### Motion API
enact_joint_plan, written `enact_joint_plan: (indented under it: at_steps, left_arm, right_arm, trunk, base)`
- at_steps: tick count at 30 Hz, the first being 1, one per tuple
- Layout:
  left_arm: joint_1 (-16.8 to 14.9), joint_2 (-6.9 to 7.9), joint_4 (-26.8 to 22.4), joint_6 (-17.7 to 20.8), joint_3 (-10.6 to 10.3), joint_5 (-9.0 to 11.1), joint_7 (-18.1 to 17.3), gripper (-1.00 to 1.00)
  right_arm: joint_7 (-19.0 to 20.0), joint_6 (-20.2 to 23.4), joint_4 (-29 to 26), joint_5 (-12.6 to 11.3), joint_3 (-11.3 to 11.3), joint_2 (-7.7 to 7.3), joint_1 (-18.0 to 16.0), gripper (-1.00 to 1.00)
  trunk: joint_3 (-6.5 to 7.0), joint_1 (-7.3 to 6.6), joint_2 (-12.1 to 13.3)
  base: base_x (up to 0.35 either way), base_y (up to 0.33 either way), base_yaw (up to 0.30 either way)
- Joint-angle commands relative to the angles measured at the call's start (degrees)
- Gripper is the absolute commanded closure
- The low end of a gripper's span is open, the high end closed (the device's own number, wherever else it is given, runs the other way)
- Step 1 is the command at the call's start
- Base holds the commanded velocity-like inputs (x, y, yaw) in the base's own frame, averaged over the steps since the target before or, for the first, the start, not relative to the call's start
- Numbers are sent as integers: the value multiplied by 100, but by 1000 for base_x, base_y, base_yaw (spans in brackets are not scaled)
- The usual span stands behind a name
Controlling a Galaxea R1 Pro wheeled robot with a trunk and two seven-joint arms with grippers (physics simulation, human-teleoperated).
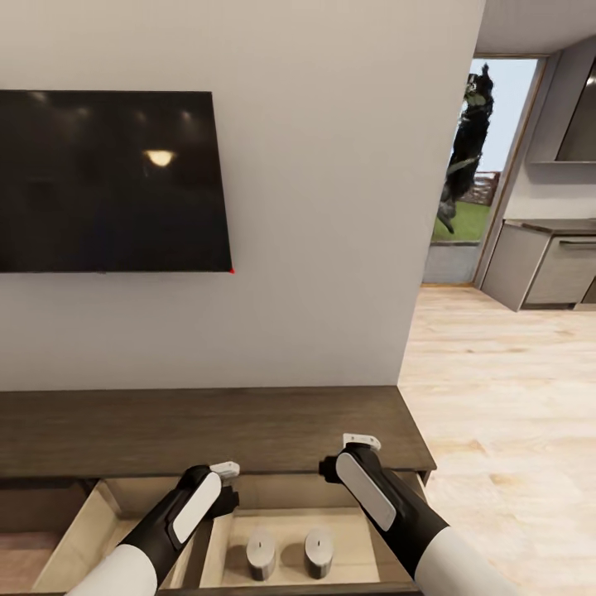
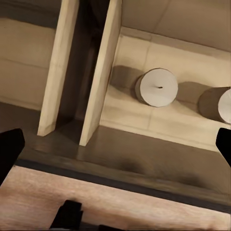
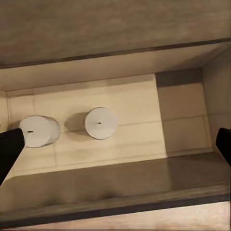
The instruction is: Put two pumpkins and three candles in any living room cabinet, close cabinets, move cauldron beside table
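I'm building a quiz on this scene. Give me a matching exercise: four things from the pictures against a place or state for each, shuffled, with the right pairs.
Things:
1. two candles
2. television
3. cabinet drawer
4. left gripper

Places or states:
A. mounted on the wall
B. pulled open
C. standing side by side on the pale drawer floor
D. open, above the drawer's divider

Pairs: 1-C, 2-A, 3-B, 4-D

Cabinet (image 1: 207, 430) stands against the wall, below the television (image 1: 112, 180). Two drawers are pulled out toward the robot — left drawer (image 1: 79, 530) and right drawer (image 1: 364, 546). Two candles sit upright side by side in the right drawer — one (image 1: 261, 553) left of the other (image 1: 319, 551), apart. Kitchen counter (image 1: 546, 257) lies far right.
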Motion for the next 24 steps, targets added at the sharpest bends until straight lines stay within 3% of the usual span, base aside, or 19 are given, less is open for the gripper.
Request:
enact_joint_plan:
  at_steps: [1, 12, 18, 24]
  left_arm:
    - [-5, 5, 35, -7, -21, 61, 55, -100]
    - [-3, 0, 114, -455, -49, 62, 32, -100]
    - [-3, -29, 483, -776, -63, 29, 12, -100]
    - [-3, -6, 621, -929, -75, -1, -444, -100]
  right_arm:
    - [-51, 35, -6, -42, 12, 1, -6, -100]
    - [-51, 118, 2, -47, 12, 3, -6, -100]
    - [-48, 150, 11, -50, 12, -3, -6, -100]
    - [-44, 351, 8, -51, 15, -2, -6, -100]
  trunk:
    - [12, -23, 38]
    - [210, -265, 479]
    - [318, -396, 720]
    - [425, -528, 961]
  base:
    - [0, 0, 0]
    - [0, 0, 0]
    - [0, 0, 0]
    - [0, 0, 0]
